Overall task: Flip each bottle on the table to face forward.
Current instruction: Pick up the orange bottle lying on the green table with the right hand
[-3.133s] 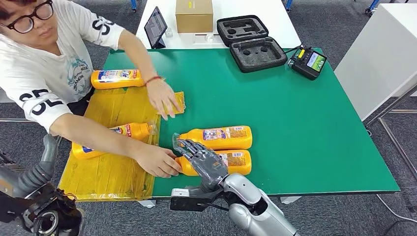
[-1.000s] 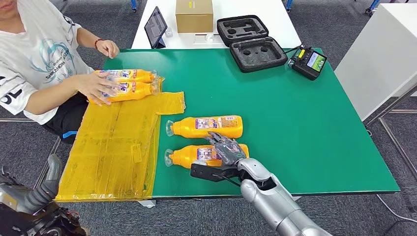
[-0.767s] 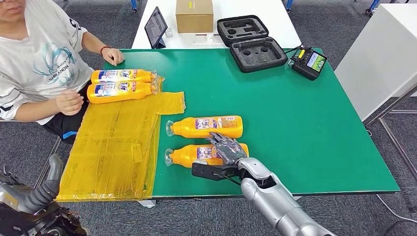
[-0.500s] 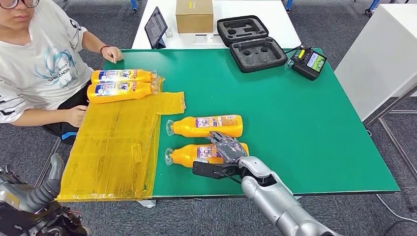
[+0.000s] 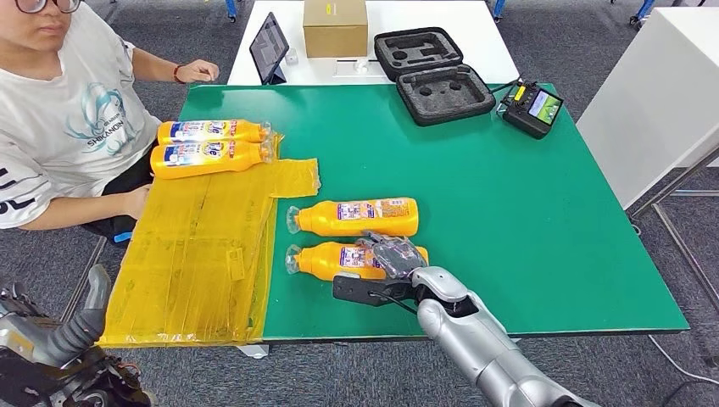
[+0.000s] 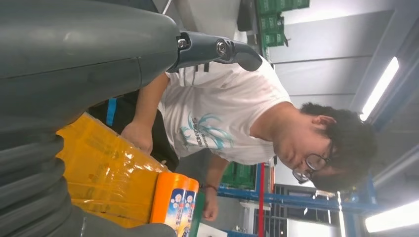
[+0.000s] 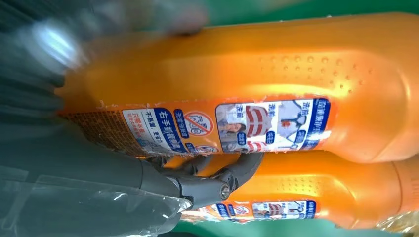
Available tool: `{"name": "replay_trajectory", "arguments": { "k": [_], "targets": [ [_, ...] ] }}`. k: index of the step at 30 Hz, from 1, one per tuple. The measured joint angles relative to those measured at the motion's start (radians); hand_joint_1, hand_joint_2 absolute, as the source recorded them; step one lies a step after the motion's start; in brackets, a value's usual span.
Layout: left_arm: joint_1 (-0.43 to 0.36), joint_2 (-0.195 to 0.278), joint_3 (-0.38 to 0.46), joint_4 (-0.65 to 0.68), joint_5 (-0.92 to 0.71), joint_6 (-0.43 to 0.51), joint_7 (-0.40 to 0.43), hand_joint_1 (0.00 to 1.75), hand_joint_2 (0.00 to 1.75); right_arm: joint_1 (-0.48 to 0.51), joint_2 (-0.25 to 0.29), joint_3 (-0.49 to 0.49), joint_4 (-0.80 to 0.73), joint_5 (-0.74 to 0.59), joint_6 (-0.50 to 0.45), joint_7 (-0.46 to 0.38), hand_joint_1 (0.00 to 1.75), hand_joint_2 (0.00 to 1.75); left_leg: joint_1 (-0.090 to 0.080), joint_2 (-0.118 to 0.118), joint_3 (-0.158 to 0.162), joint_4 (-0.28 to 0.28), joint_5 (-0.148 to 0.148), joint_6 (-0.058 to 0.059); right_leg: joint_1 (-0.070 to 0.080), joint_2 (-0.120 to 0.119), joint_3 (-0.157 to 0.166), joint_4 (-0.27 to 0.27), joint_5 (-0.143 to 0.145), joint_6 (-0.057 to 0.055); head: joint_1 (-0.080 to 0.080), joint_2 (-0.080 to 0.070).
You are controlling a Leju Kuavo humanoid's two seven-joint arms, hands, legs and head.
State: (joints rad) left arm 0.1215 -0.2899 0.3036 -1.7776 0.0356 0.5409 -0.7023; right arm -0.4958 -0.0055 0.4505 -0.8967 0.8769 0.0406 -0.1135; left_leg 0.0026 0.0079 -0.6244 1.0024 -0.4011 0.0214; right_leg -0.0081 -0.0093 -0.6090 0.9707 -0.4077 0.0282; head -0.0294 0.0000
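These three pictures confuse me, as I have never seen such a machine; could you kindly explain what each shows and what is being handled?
They come from a two-armed humanoid robot. The head view looks down from its body at a green table. The silver arm coming in from below ends in its right hand, which lies on the near bottle, one of two orange bottles lying side by side; the far bottle is beside it. Two more bottles lie on a yellow plastic sheet near a seated person.

The right wrist view is a camera behind that hand, turned sideways: its dark fingers reach between the two bottles.

The left wrist view looks past the grey left hand at the person; that hand is open.
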Motion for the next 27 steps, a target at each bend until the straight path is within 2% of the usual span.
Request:
{"name": "replay_trajectory", "arguments": {
  "k": [3, 7, 12, 16, 19, 23, 27],
  "targets": [
    [-0.007, 0.001, -0.004, 0.003, -0.004, 0.0, 0.0, 0.0, 1.75, -0.008, -0.005, 0.0, 0.004, -0.002, 0.021, -0.015, 1.75, 1.75, 0.0, 0.0, 0.0, 0.0, 0.0, 0.0, 0.0, 0.0, 0.0, 0.0, 0.0, 0.0, 0.0, 0.0],
    [-0.052, 0.01, -0.023, 0.041, 0.026, -0.029, 0.0, 0.0, 1.75, -0.075, -0.036, 0.024, 0.049, -0.021, 0.141, -0.09, 1.75, 1.75, 0.0, 0.0, 0.001, 0.0, 0.001, 0.001, 0.0, 0.0, 0.001, 0.0, 0.001, 0.0, 0.0, 0.0],
    [-0.07, 0.015, -0.023, 0.073, 0.042, -0.052, 0.0, 0.0, 1.75, -0.12, -0.049, 0.053, 0.096, -0.034, 0.165, -0.122, 1.75, 1.75, 0.0, 0.0, 0.001, 0.0, 0.001, 0.001, 0.0, 0.0, 0.001, 0.0, 0.0, 0.0, 0.0, 0.0],
    [-0.071, 0.015, -0.02, 0.082, 0.042, -0.062, 0.0, 0.0, 1.75, -0.123, -0.052, 0.058, 0.103, -0.106, 0.151, -0.203, 1.75, 1.75, 0.0, 0.0, 0.001, 0.0, 0.001, 0.001, 0.0, 0.0, 0.001, 0.0, 0.001, 0.001, 0.0, 0.0],
    [-0.07, 0.015, -0.017, 0.084, 0.041, -0.067, 0.0, 0.0, 1.75, -0.092, -0.047, 0.041, 0.074, -0.222, 0.125, -0.317, 1.75, 1.75, 0.0, 0.0, 0.0, 0.0, 0.0, 0.001, 0.0, 0.0, 0.001, 0.0, 0.001, 0.001, 0.0, 0.0],
    [-0.068, 0.011, -0.013, 0.085, 0.041, -0.071, 0.0, 0.0, 1.75, -0.031, -0.017, -0.006, -0.005, -0.347, 0.088, -0.426, 1.75, 1.75, 0.0, 0.0, -0.001, 0.0, 0.0, 0.001, 0.0, 0.0, 0.0, 0.0, 0.0, 0.0, 0.0, 0.0],
    [-0.059, 0.002, -0.007, 0.085, 0.05, -0.083, 0.0, 0.0, 1.75, 0.05, 0.027, -0.078, -0.132, -0.485, -0.008, -0.51, 1.75, 1.75, 0.0, -0.001, -0.003, 0.0, 0.0, 0.0, 0.001, -0.002, -0.001, 0.0, -0.001, 0.0, 0.0, 0.0]
  ]
}}
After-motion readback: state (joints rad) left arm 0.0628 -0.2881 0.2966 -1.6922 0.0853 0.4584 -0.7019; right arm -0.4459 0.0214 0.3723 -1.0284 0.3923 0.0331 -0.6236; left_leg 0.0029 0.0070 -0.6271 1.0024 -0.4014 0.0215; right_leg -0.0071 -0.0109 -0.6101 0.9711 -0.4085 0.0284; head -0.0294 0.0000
